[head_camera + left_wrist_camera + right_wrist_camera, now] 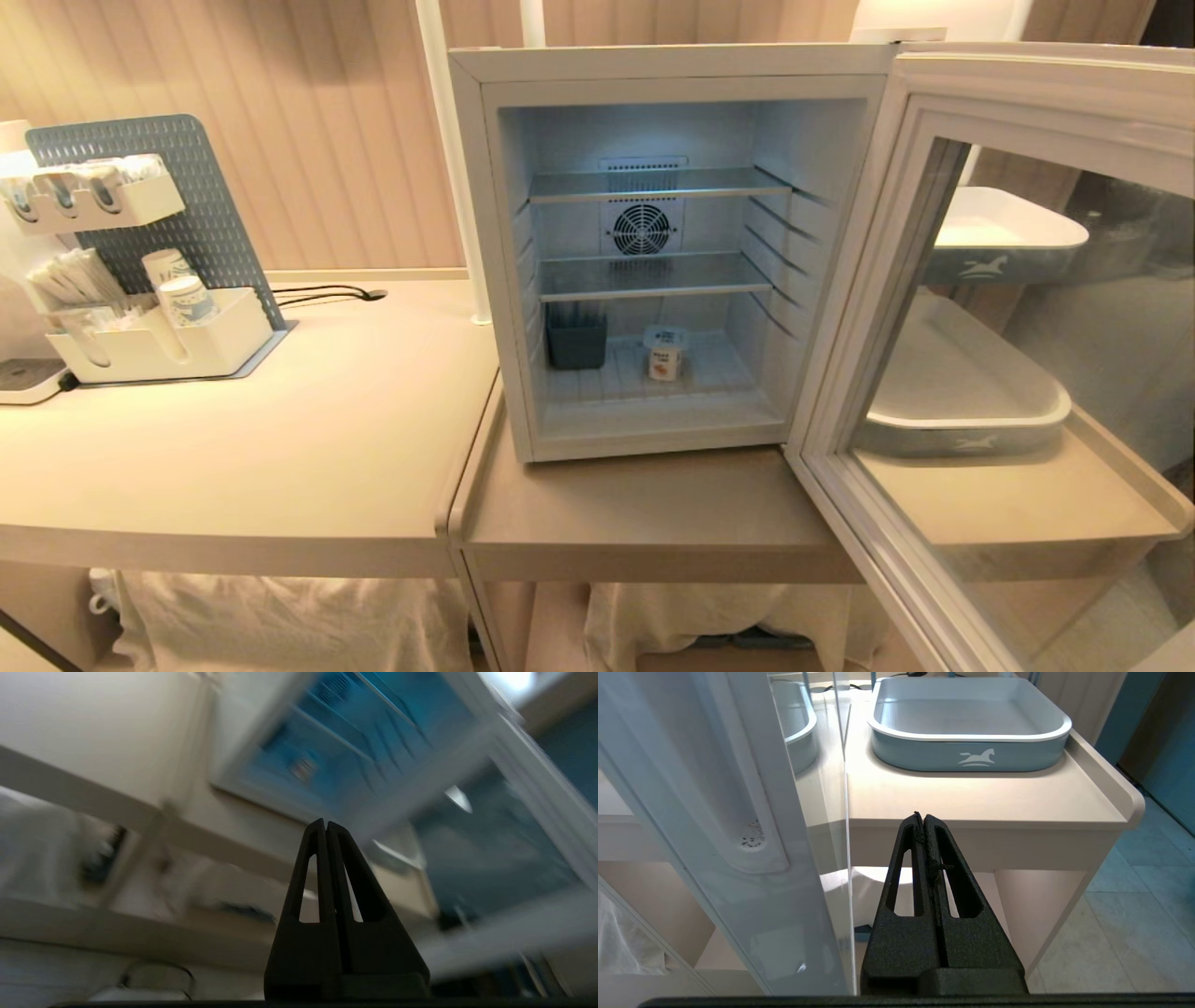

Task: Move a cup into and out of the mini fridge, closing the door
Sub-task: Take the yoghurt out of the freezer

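Both my left pincer (326, 823) and right pincer (923, 815) are pressed fully together, empty, while the tiny white orange-labelled plastic cup (665, 352) stands mid-frame on the floor of the white boxy mini fridge (485, 233), its glass-windowed door (990, 373) swung wide open, label writing unreadable.

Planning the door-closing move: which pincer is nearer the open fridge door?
Right. The right pincer, shut, hangs low right beside the door, at its open edge. The left pincer, also shut, sits low down, looking up at the door from farther off.
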